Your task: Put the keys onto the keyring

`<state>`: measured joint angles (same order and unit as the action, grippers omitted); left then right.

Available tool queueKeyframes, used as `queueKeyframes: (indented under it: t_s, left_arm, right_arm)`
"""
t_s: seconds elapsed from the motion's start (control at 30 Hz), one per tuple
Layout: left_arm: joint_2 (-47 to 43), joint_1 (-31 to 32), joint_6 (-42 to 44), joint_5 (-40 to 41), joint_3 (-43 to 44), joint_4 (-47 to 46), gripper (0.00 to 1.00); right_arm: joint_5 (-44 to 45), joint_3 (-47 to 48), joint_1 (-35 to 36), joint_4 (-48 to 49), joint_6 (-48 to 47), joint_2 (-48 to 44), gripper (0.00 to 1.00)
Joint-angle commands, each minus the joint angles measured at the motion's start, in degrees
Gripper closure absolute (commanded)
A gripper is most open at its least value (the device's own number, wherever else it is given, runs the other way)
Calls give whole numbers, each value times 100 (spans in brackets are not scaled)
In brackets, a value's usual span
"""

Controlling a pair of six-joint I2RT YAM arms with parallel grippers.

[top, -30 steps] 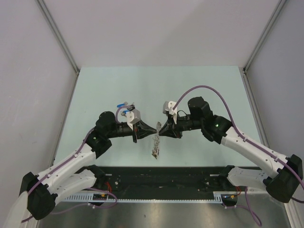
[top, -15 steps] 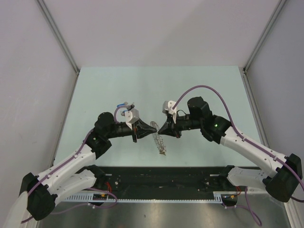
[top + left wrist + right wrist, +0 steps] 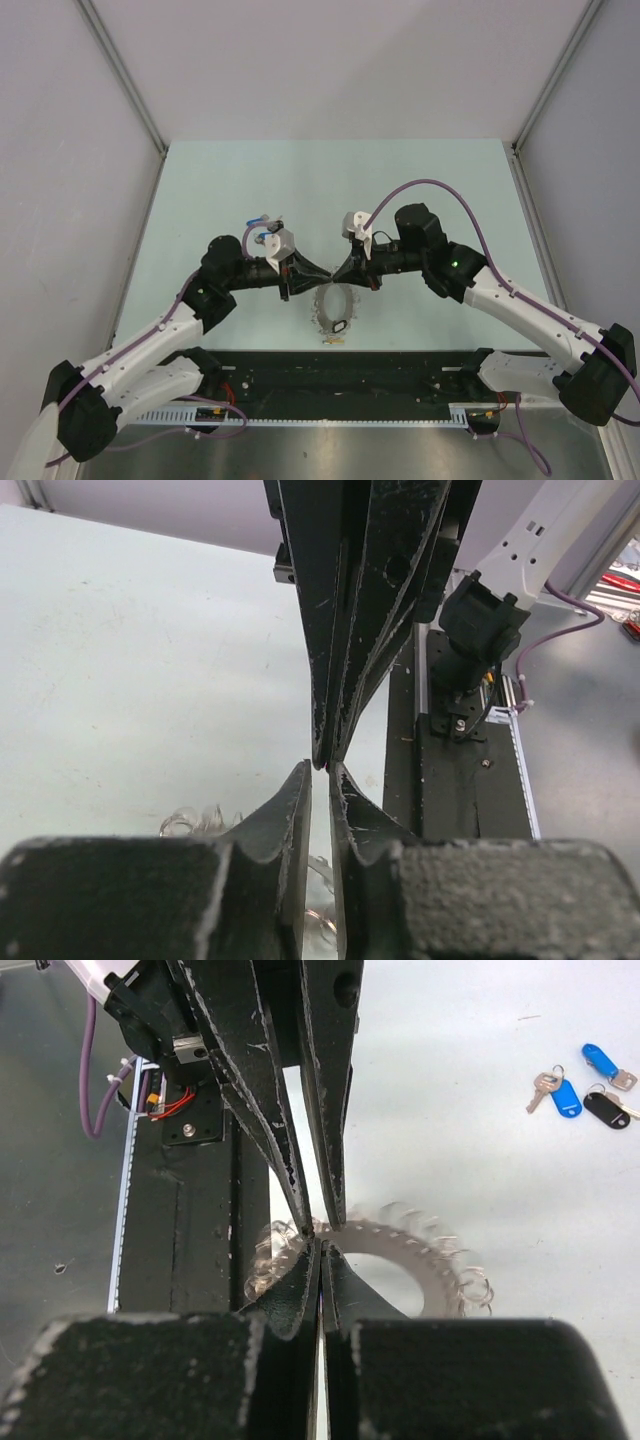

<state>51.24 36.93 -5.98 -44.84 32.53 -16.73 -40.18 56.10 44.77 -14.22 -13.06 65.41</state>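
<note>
The two arms meet nose to nose in the middle of the top view, just above the dark rail along the lower edge of the pale green tabletop [image 3: 420,180]. The left tool [image 3: 325,275] comes in from the left of the frame and the right tool [image 3: 340,275] from the right, their tips all but touching.

The keyring [image 3: 405,1232] is directly under that meeting point. In the top view it spreads into an open loop below the tips, and in the right wrist view it is a frilly silver arc across the centre, a bit blurred. It hangs free above the tabletop.

In its own camera the right tool is pressed closed, only a hairline showing between its fingers [image 3: 345,1285], and the ring's frilled edge runs right into the tips, so it looks pinched there. The left tool is narrow, a thin slit of light between its fingers [image 3: 290,805]. I cannot tell whether any of the ring is caught in that slit.

The keys [image 3: 566,1098] lie loose at the upper right of the right wrist view, well apart from the ring: two with blue heads and one black, close together. In the top view a small dark bit sits on the lower part of the loop with a yellowish speck just beneath, both too small to make out.
</note>
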Motion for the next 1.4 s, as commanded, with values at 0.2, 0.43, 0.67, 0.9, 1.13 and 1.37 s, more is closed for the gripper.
queueKeyframes:
  t_s: [0.2, 0.43, 0.67, 0.9, 1.13, 1.37]
  left_arm:
    - [-114, -28, -17, 474, 8, 3, 87]
    - [-597, -63, -876, 2958, -379, 205, 53]
    - [-844, -300, -1652, 4210, -397, 1206, 19]
    - [-879, -485, -2074, 4992, -257, 2375, 0]
    - [-853, -616, -2109, 5406, -72, 2982, 0]
    - [-914, -660, -1890, 5661, -2, 3079, 0]
  right_arm:
    - [440, -81, -21, -10, 286, 77, 100]
    - [1231, -160, -162, -240, 1392, 595, 83]
    - [2321, -178, -232, -405, 2940, 1105, 45]
    - [3173, -169, -153, -670, 3573, 1580, 23]
    - [3859, -169, 84, -591, 3565, 1958, 19]
    - [4589, -160, 312, -538, 3433, 2511, 17]
